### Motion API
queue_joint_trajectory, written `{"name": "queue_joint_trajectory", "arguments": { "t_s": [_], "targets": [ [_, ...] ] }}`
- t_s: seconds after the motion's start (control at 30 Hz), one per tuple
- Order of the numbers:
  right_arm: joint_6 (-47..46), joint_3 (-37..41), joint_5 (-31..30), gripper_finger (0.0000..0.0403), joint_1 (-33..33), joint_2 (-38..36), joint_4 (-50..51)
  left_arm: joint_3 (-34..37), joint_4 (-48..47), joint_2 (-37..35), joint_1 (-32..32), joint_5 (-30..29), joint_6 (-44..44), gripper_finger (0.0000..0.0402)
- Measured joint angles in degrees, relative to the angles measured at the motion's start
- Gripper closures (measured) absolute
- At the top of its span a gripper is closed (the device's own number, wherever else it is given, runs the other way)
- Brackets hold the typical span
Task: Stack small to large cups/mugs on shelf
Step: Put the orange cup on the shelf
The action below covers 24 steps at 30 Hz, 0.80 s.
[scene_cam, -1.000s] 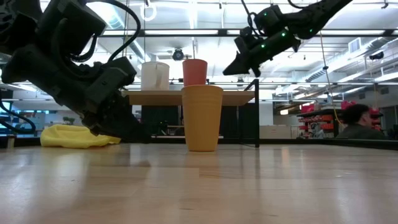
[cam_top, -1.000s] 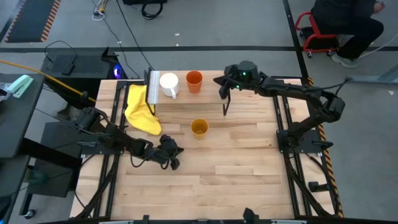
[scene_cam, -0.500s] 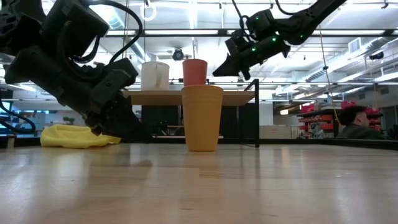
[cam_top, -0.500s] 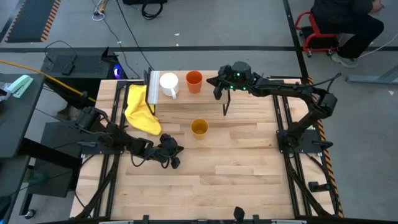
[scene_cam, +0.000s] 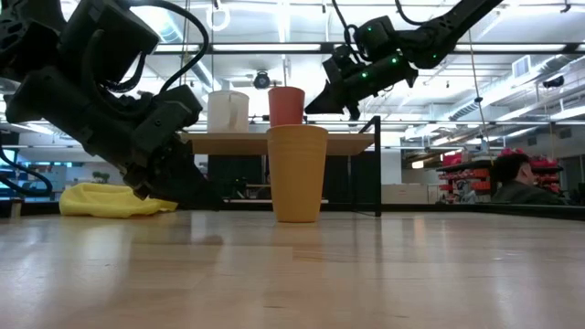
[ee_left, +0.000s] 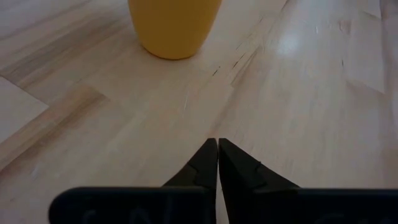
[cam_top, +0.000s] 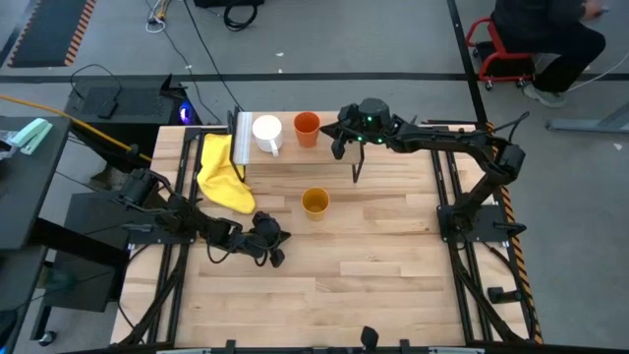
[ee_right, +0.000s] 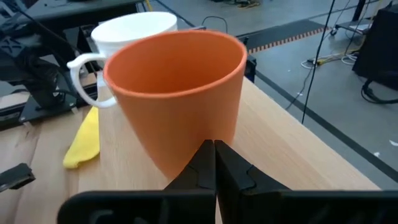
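**A:** Where do the cups stand?

**B:** Two are on the shelf (cam_top: 295,147) in the upper middle of the high view: the white mug (cam_top: 267,133) on the left, the orange-red cup (cam_top: 307,129) just beside it on the right. The yellow-orange cup (cam_top: 314,203) stands alone on the table (cam_top: 393,265), below the shelf in the frame and near the centre.

**A:** And what is close to them?

**B:** The right gripper (cam_top: 337,138) hangs above the shelf just right of the orange-red cup, its fingers clenched together with nothing between them; the right wrist view shows that cup (ee_right: 177,99) directly ahead, the mug (ee_right: 124,37) behind it. A yellow cloth (cam_top: 222,177) lies left of the shelf, draped toward the table's left side.

**A:** The other arm?

**B:** The left gripper (cam_top: 273,248) rests low on the table at lower left of centre, fingers pressed shut and empty, the yellow-orange cup (ee_left: 174,25) ahead of it and apart.

**A:** Free room?

**B:** The table's lower half and right part are bare wood. A person sits beyond the table, at the upper right corner of the high view.
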State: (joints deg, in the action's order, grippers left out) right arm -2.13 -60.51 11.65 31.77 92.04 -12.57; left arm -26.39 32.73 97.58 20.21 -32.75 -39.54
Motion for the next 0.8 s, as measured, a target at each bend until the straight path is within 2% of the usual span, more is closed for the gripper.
{"name": "queue_joint_trajectory", "arguments": {
  "t_s": [0.8],
  "targets": [
    [-0.79, 0.00, 0.91, 0.0402, -0.85, -0.01, 0.17, 0.02, 0.02, 0.00, -0.02, 0.04, 0.21, 0.0385]
  ]
}}
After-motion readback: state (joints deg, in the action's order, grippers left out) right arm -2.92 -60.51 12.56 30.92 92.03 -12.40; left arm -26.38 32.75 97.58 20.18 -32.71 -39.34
